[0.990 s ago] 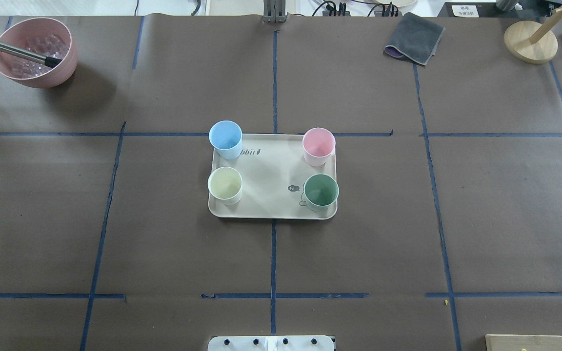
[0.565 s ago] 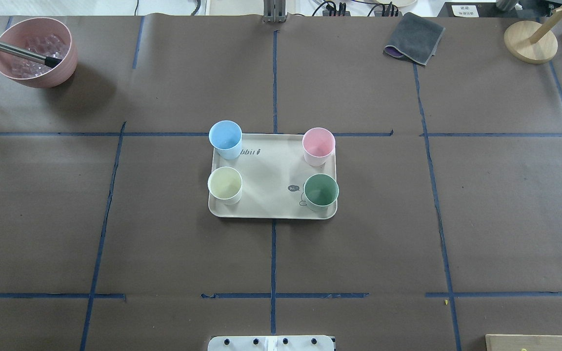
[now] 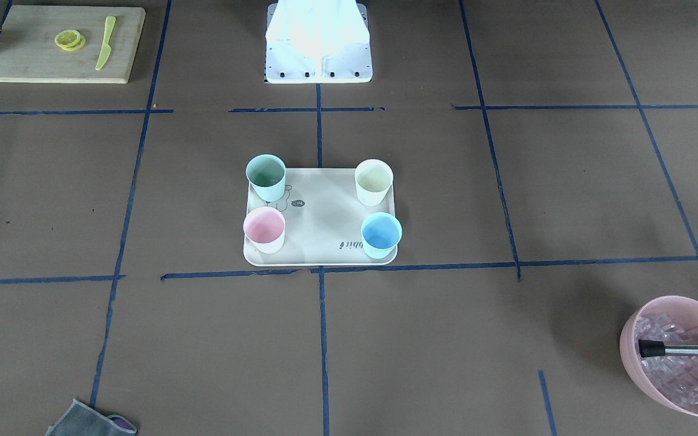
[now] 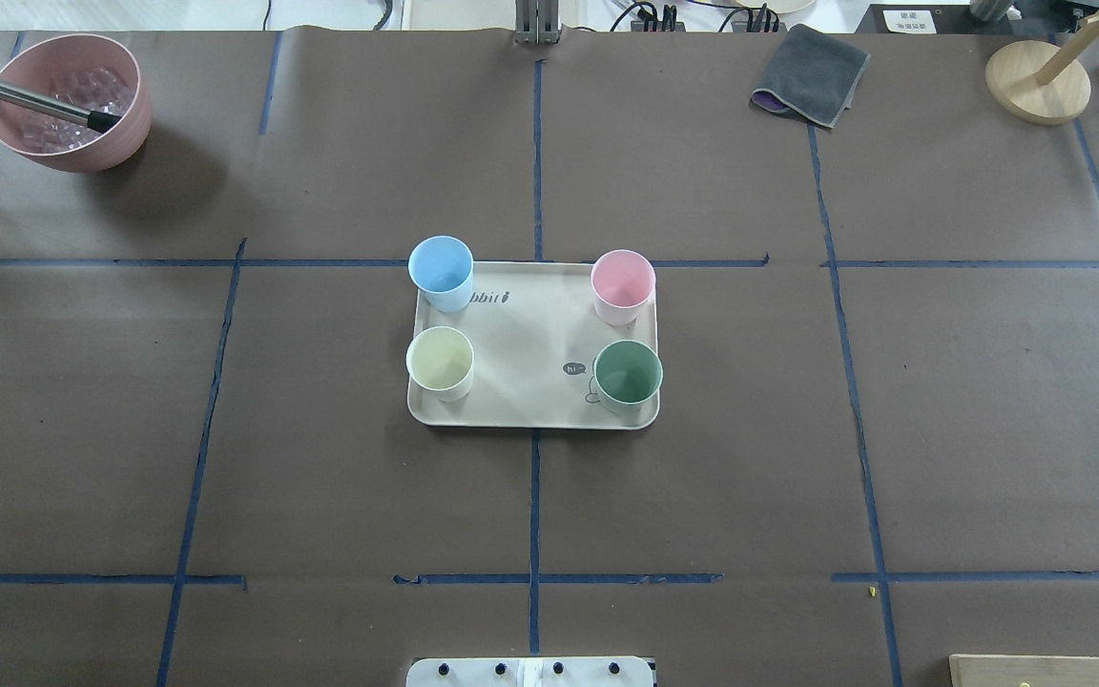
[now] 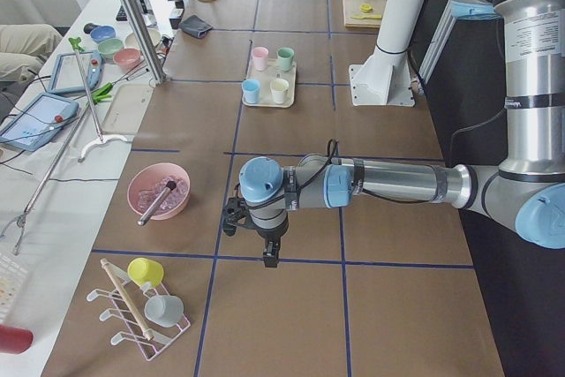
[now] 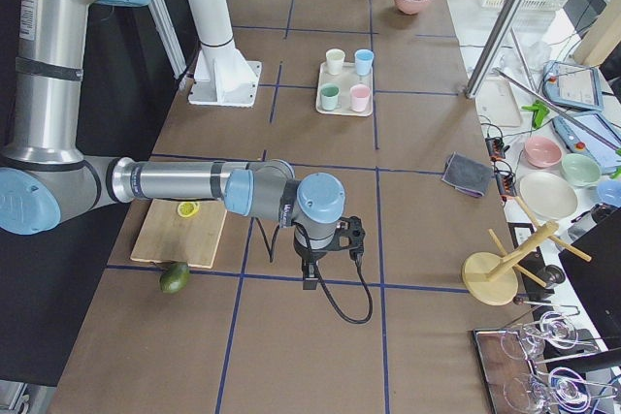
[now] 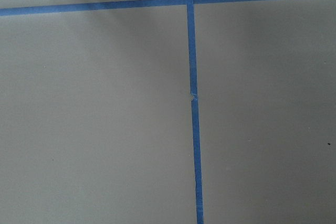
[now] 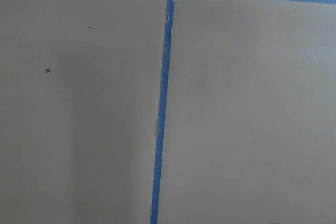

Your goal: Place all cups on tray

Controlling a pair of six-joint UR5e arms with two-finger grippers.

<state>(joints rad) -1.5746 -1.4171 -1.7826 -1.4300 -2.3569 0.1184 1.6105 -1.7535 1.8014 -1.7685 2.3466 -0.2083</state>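
Showing blue cup [image 4: 441,267], pink cup [image 4: 623,280], yellow cup [image 4: 440,361] and green cup [image 4: 628,374] on the centre-frame tray [image 4: 530,343]; task seemingly done, nothing left. Whether left gripper [image 5: 269,260] or right gripper [image 6: 310,281] is parted cannot be told.

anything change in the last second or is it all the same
Nothing visibly changed. The blue cup, pink cup, yellow cup and green cup stand upright in the same corners of the tray, and the pink bowl sits where it was at the far left.
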